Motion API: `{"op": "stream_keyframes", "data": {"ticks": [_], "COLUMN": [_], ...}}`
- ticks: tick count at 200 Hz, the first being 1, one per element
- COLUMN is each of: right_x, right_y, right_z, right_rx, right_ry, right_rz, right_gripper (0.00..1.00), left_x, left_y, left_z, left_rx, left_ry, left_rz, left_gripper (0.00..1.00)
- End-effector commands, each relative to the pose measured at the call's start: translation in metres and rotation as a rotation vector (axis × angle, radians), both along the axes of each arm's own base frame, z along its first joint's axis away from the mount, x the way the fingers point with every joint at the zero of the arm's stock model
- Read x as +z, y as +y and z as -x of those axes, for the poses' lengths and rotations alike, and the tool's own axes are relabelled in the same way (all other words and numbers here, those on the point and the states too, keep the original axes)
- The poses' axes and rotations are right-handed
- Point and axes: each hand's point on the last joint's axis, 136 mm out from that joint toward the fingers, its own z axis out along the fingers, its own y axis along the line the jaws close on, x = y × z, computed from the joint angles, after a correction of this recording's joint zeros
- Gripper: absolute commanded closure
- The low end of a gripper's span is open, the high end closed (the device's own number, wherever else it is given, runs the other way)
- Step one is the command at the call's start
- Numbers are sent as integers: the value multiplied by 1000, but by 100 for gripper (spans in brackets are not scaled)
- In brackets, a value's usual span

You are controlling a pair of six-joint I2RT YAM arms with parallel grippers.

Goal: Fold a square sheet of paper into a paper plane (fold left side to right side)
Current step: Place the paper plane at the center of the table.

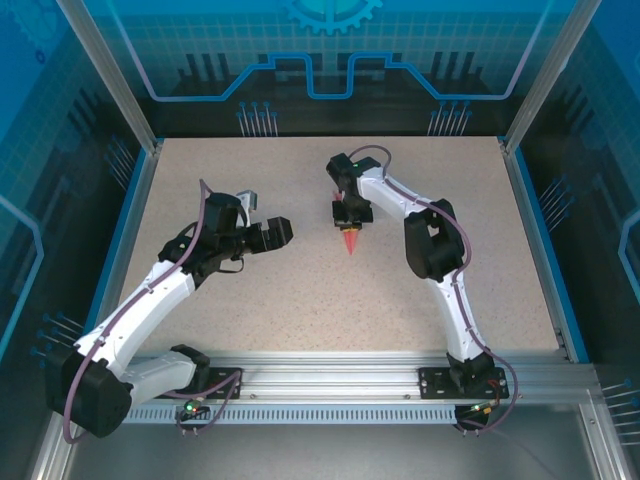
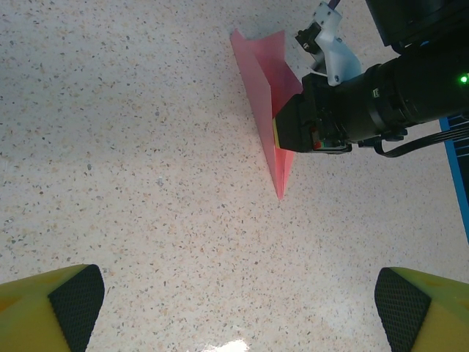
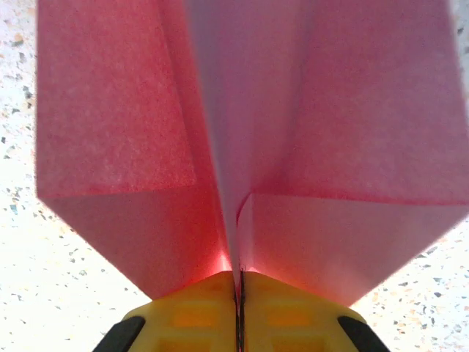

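The square sheet of paper is folded into a salmon-pink paper plane (image 1: pixel 350 241), a narrow dart standing on the table with its tip toward the near edge. My right gripper (image 1: pixel 351 214) is shut on the plane's centre crease. In the right wrist view the yellow jaws (image 3: pixel 239 282) meet on the fold, and the paper plane (image 3: pixel 293 110) spreads into layered flaps on both sides. From the left wrist view, the paper plane (image 2: pixel 258 81) sits ahead with the right gripper (image 2: pixel 284 136) clamped on its side. My left gripper (image 1: pixel 263 217) stands open to the plane's left, its fingertips (image 2: pixel 73 297) wide apart over bare table.
The speckled beige table (image 1: pixel 250 300) has blue rails along both sides and a metal rail at the near edge. Blue enclosure walls stand behind. The right arm (image 1: pixel 432 245) curves along the plane's right side.
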Motion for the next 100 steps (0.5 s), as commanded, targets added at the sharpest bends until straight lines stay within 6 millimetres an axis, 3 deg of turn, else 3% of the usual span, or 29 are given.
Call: {"op": "stream_keyframes", "data": {"ticks": [1, 93, 100], "right_x": [-4, 19, 34], "right_y": [-1, 1, 1], "right_z": [5, 6, 6], "right_rx": [12, 15, 17], "right_ry": [44, 7, -19], "right_rz": [0, -15, -24], "right_gripper": [90, 79, 78], "left_x": [-2, 10, 12], "left_y": [1, 4, 5], "left_z": [4, 2, 1], "left_rx": [-25, -18, -14], "left_ry": [10, -6, -7], "left_rz": [-11, -23, -22], "left_gripper": [1, 1, 1]}}
